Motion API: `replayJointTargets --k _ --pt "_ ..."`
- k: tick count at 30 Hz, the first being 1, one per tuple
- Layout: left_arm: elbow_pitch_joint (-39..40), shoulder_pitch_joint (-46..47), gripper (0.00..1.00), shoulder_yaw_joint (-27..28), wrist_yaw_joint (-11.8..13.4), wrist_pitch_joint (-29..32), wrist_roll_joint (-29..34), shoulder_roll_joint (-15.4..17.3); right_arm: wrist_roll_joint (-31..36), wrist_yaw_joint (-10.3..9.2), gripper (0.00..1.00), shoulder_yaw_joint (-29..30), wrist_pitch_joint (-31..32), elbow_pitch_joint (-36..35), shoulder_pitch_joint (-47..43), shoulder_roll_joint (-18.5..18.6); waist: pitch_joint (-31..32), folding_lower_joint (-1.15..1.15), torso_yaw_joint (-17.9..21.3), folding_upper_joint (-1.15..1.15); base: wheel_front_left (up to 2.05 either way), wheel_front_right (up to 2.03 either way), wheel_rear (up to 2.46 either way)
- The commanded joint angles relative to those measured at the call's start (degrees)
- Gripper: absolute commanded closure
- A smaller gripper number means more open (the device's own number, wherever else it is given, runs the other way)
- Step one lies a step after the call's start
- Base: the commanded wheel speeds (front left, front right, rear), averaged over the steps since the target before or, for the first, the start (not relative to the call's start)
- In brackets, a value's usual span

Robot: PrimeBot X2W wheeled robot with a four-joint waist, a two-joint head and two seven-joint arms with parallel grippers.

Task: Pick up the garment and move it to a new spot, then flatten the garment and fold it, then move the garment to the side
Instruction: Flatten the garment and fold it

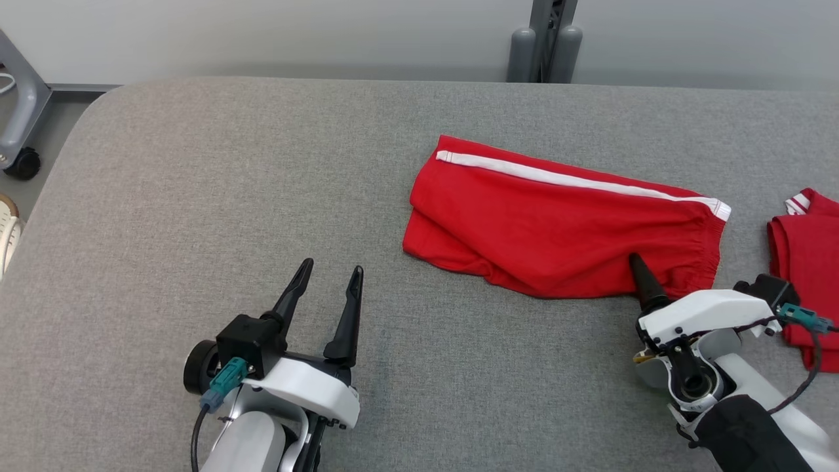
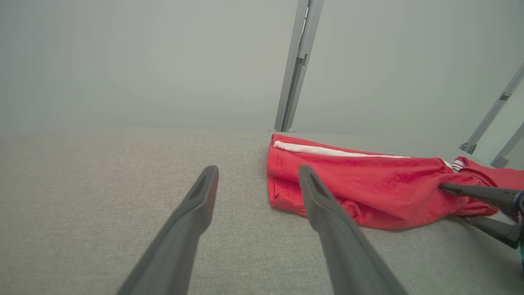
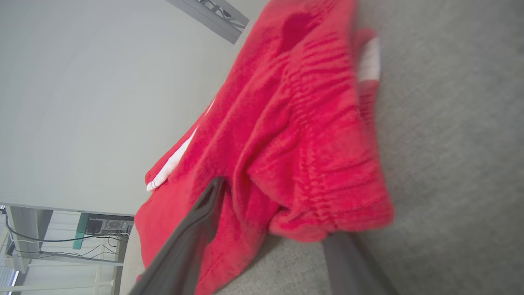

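The garment (image 1: 557, 229) is a pair of red shorts with a white side stripe, lying folded on the grey padded table (image 1: 229, 183), right of centre. My right gripper (image 1: 639, 269) is open at the near edge by the gathered waistband. One dark finger (image 3: 204, 213) lies on top of the cloth and the other finger (image 3: 344, 258) runs under the hem. The left wrist view shows the same garment (image 2: 368, 192) with the right gripper (image 2: 454, 203) straddling its right end. My left gripper (image 1: 331, 265) stands open over bare table, well left of the shorts, with nothing between its fingers.
A second red garment (image 1: 809, 262) with white trim lies at the table's right edge, just beyond my right wrist. A grey post (image 1: 544, 39) stands behind the far edge. A wheeled metal frame (image 1: 19, 118) sits off the rounded left corner.
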State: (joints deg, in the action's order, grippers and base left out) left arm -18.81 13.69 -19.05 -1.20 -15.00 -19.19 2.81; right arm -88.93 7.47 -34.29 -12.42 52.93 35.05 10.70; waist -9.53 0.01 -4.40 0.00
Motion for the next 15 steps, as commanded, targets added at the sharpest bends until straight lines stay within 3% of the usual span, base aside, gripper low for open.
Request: replayJointTargets --k 1,2,15 --pt "-0.07 1.03 0.00 0.10 -0.16 -0.25 0.23 0.24 1.34 0.04 0.92 -1.18 0.34 0.50 0.17 0.07 -0.07 -0.01 -0.03 0.00 0.00 0.00 0.00" --pt "-0.13 1.09 0.00 0.14 -0.12 -0.25 0.18 0.24 2.20 0.04 1.00 -2.01 0.50 0.60 0.22 0.24 -0.07 -0.01 -0.02 0.00 0.00 0.00 0.00" --pt "-0.43 0.58 0.00 0.41 0.26 -0.25 -0.43 0.25 9.27 0.04 1.00 -9.75 1.63 0.24 -0.26 3.47 1.21 -0.01 1.37 0.00 0.00 0.00 0.00"
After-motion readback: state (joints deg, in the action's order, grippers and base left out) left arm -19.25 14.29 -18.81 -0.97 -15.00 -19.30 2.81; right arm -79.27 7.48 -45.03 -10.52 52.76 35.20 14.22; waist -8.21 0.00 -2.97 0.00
